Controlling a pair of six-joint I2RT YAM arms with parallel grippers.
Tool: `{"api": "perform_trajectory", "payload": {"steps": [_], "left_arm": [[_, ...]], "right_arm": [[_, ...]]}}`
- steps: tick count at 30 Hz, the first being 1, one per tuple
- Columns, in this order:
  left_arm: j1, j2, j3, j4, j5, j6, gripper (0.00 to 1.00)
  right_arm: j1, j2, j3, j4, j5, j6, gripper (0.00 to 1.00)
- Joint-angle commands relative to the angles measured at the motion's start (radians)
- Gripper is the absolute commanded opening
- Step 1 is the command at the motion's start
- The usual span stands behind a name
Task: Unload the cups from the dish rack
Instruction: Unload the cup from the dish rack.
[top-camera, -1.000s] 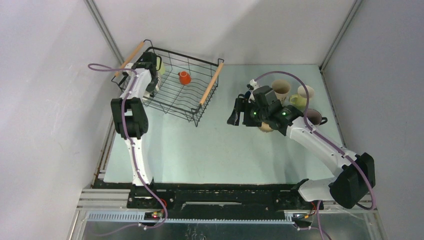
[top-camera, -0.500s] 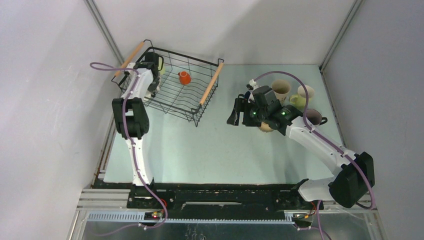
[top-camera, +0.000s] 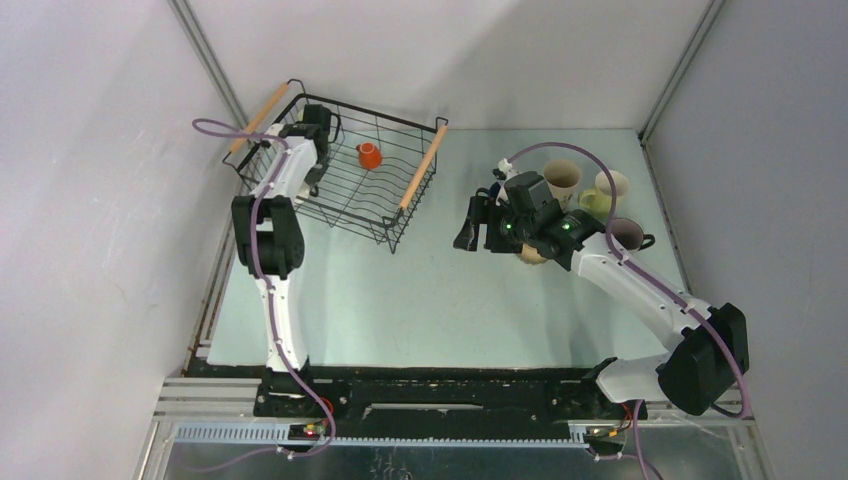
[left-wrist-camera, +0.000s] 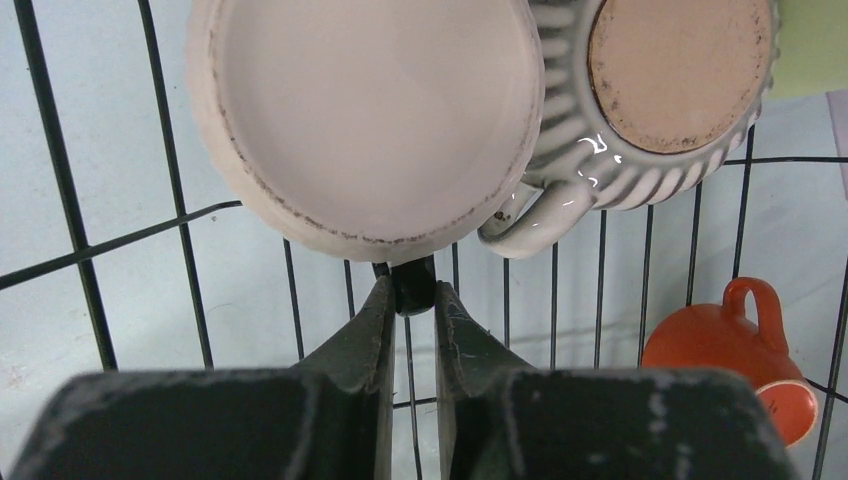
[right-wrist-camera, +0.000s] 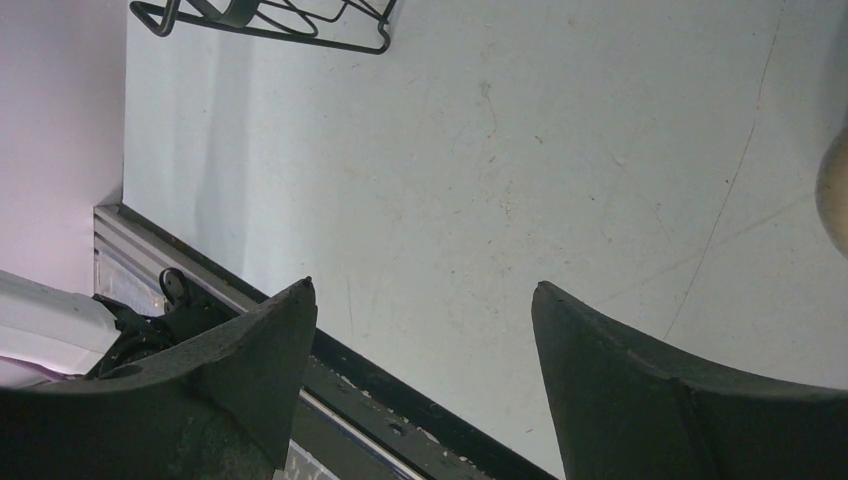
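Note:
The black wire dish rack (top-camera: 421, 168) stands at the back left. At its left side, toward the front edge, my left gripper (top-camera: 316, 122) (left-wrist-camera: 410, 292) is shut on a dark piece, apparently the handle, at the lower rim of a pale cup (left-wrist-camera: 365, 110) whose base faces the wrist camera. A striped ribbed cup (left-wrist-camera: 655, 100) lies against it, base showing. An orange cup (top-camera: 369, 155) (left-wrist-camera: 735, 350) lies on the rack floor. Above bare table right of the rack, my right gripper (top-camera: 467, 236) (right-wrist-camera: 425, 290) hangs open with nothing in it.
Several unloaded cups stand at the back right: a cream one (top-camera: 562, 178), another cream one (top-camera: 611, 184), a pale green one (top-camera: 596, 203) and a mauve one (top-camera: 628, 235). The right arm partly covers a further cup (top-camera: 532, 256). Walls close in on both sides.
My left gripper has closed and shifted a little right inside the rack. The right arm has not moved.

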Motion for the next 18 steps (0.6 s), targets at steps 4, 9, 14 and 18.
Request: {"api": "perform_trajectory", "payload": {"steps": [4, 9, 14, 18], "left_arm": [[-0.011, -0.030, 0.016, -0.013, -0.017, -0.008, 0.13], [-0.002, -0.013, 0.028, -0.023, -0.032, 0.008, 0.26], [0.008, 0.000, 0.046, -0.026, -0.033, 0.028, 0.36], [0.009, 0.009, 0.065, -0.035, -0.037, 0.041, 0.40]], "right_arm": [[0.011, -0.021, -0.015, 0.037, -0.003, 0.005, 0.86], [0.008, -0.025, -0.015, 0.033, 0.000, 0.000, 0.86], [0.006, -0.020, -0.015, 0.038, -0.005, 0.000, 0.86], [0.006, -0.016, -0.014, 0.041, -0.007, 0.001, 0.86]]}}
